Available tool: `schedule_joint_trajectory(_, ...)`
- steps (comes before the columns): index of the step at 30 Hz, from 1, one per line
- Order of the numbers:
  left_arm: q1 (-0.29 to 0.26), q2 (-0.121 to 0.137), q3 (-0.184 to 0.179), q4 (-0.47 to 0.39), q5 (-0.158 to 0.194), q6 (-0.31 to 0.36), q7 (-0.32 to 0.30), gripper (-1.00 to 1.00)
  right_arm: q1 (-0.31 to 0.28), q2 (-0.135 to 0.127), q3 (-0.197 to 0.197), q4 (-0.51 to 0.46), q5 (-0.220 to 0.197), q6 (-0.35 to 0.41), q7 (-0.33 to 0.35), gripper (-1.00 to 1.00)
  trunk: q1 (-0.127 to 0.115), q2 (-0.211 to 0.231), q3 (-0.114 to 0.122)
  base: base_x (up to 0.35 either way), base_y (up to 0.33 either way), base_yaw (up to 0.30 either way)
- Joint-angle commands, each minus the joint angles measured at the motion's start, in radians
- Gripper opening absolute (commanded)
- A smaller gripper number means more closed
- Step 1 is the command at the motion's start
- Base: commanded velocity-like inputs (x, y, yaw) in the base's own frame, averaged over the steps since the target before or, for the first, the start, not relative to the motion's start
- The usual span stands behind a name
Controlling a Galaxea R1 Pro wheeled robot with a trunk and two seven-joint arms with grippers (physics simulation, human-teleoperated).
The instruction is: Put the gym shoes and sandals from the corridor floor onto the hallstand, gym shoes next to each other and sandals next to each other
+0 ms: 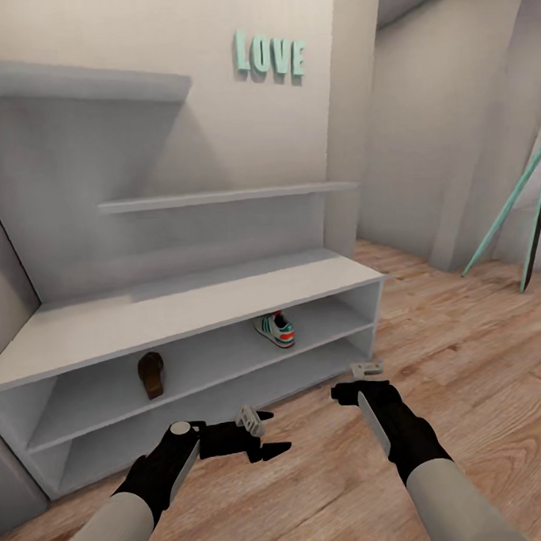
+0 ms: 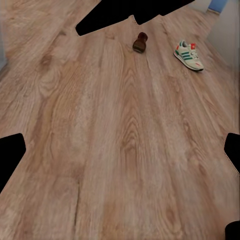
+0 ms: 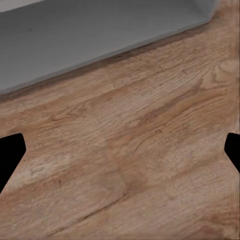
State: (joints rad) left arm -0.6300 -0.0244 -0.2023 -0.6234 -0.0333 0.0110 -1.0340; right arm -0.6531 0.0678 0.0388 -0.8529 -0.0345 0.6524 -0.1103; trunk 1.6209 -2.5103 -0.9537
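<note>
One gym shoe (image 1: 274, 330) and one dark-brown sandal (image 1: 151, 374) sit apart on the upper open shelf of the white hallstand (image 1: 185, 307). The left wrist view looks across the corridor floor (image 2: 120, 150) at another sandal (image 2: 140, 42) and another gym shoe (image 2: 189, 55), lying close together some way off. My left gripper (image 1: 271, 431) (image 2: 120, 155) hovers open and empty over the floor in front of the rack. My right gripper (image 1: 357, 381) (image 3: 120, 150) is also open and empty, low above the planks near the hallstand's base (image 3: 100, 35).
A thin white wall shelf (image 1: 219, 198) hangs above the hallstand, with teal LOVE letters (image 1: 269, 56) higher on the wall. Teal and dark poles (image 1: 521, 210) lean at the right. Wood floor stretches to the right of the rack.
</note>
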Motion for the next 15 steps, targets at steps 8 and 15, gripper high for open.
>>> schedule_joint_trajectory(8, 0.0, 0.001, 0.002, -0.001, -0.004, 0.001, -0.002, 1.0, 0.0, -0.001, 0.003, -0.001, -0.004, 0.004, -0.006, 1.0, 0.0, 0.0, 0.008, -0.001, -0.19, -0.225)
schedule_joint_trajectory(15, 0.0, 0.001, 0.003, -0.001, -0.003, 0.001, -0.002, 1.0, 0.0, -0.002, 0.003, -0.001, -0.004, 0.004, -0.006, 1.0, 0.0, 0.0, 0.016, 0.0, -0.02, -0.225)
